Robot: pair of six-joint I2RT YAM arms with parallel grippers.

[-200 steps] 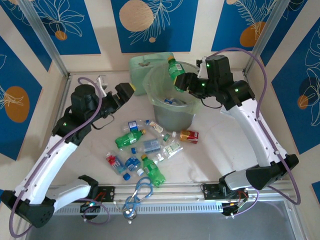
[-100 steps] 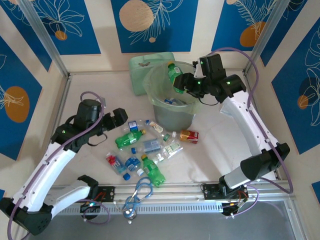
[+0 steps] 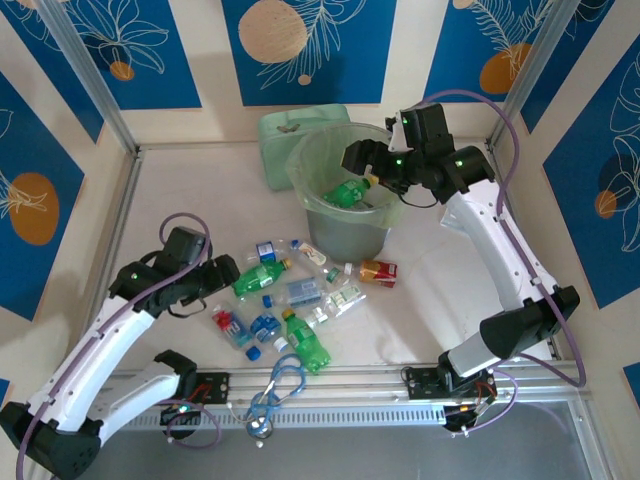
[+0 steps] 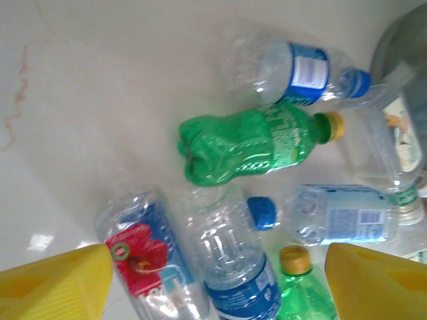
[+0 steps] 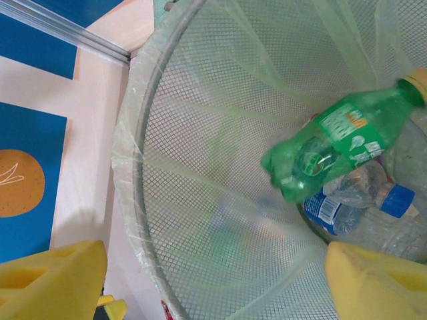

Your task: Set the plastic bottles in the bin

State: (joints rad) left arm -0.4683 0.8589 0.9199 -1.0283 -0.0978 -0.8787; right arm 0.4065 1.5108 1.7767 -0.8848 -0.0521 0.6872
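The bin [image 3: 300, 178] stands at the back middle of the table, and in the right wrist view its mesh wall [image 5: 200, 167] lies below my right gripper [image 5: 215, 283]. That gripper [image 3: 360, 160] hangs open over the rim, nothing between its yellow pads [image 5: 53, 277]. A green bottle [image 5: 333, 143] lies loose inside on a clear blue-labelled one [image 5: 353, 203]. Several plastic bottles [image 3: 290, 295] lie scattered in front of the bin. My left gripper [image 3: 224, 272] is open low over their left side, spanning a clear blue-labelled bottle [image 4: 233, 260] and a red-flower one [image 4: 143, 260]. A green bottle [image 4: 253, 148] lies just beyond.
A flat mint-green box [image 3: 290, 130] sits behind the bin. Blue scissors-like loops [image 3: 283, 385] lie at the near rail. A red-labelled bottle [image 3: 378, 272] lies right of the pile, and a green one [image 3: 308, 342] lies at its near edge.
My right gripper opened and the green bottle dropped from it into the bin. My left arm swung down and toward the near side, to above the left side of the bottle pile, its jaws narrowing a little.
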